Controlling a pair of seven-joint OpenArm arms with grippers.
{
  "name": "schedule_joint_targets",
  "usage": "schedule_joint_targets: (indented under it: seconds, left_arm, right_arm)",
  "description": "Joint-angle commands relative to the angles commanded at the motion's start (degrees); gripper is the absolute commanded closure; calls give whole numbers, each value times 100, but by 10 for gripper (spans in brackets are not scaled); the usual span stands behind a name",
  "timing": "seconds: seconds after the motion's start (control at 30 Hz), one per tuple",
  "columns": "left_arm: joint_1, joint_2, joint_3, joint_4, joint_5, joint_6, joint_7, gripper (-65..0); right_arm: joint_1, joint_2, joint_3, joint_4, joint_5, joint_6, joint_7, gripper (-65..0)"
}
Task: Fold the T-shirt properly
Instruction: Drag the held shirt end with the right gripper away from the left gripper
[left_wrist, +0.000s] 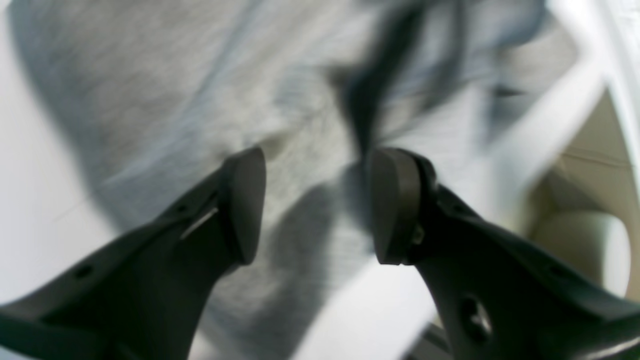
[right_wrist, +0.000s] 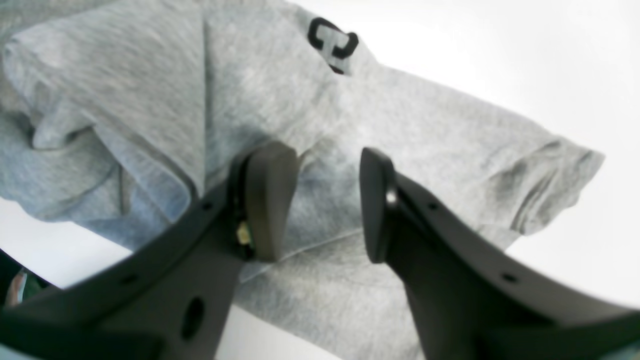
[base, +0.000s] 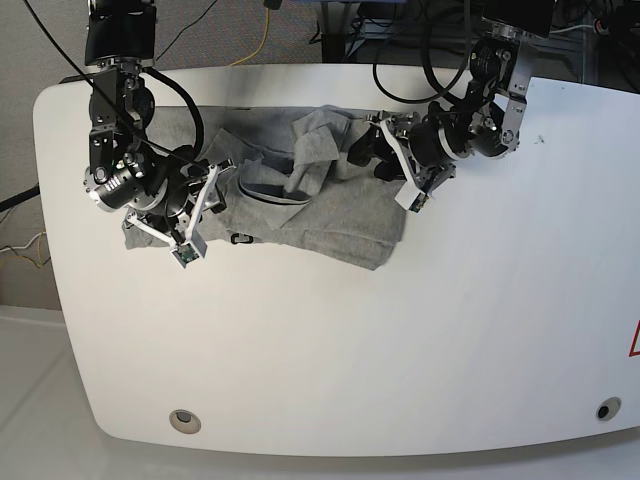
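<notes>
The T-shirt (base: 330, 210) is a heather-grey heap, crumpled across the far middle of the white table (base: 300, 350). In the left wrist view its cloth (left_wrist: 165, 100) is blurred, with a dark smear of shadow. My left gripper (left_wrist: 317, 205) is open just above the cloth, holding nothing, at the shirt's right edge (base: 372, 158). In the right wrist view the T-shirt (right_wrist: 280, 100) shows a black letter (right_wrist: 332, 42) and a short sleeve (right_wrist: 550, 185). My right gripper (right_wrist: 322, 202) is open over the fabric near the left sleeve (base: 205, 178).
Black cables (base: 430, 40) trail over the table's far edge behind the left arm. A table edge with pale floor beyond (left_wrist: 580, 210) runs close to my left gripper. Two round fittings (base: 182, 420) sit in the near corners.
</notes>
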Motion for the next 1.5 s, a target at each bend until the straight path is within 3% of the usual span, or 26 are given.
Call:
schedule_joint_targets:
  seconds: [0.37,0.67,0.9,1.2,1.5]
  left_arm:
    - [-26,-18,730,-1125,563,-9,-1081,-314]
    - [-26,-18,1108,-1565,589,-9,-1538,-313]
    - [-9,-18,1116,-1600,580,-9,-1574,-313]
    - [-18,-18,1108,-1591,580,-9,-1556,-313]
    - [-18,-26,1099,-1582,571,-9,-1547,-313]
  right_arm:
    - [44,9,0,18,0,-9,-35,-238]
    - [211,9,0,220,18,26,-141,-238]
    - [527,-35,0,299,229,35,-462,-238]
    - [738,-114,0,308,1345,-18,-462,-238]
    - [536,-519,-44,290,1442,-18,-462,-238]
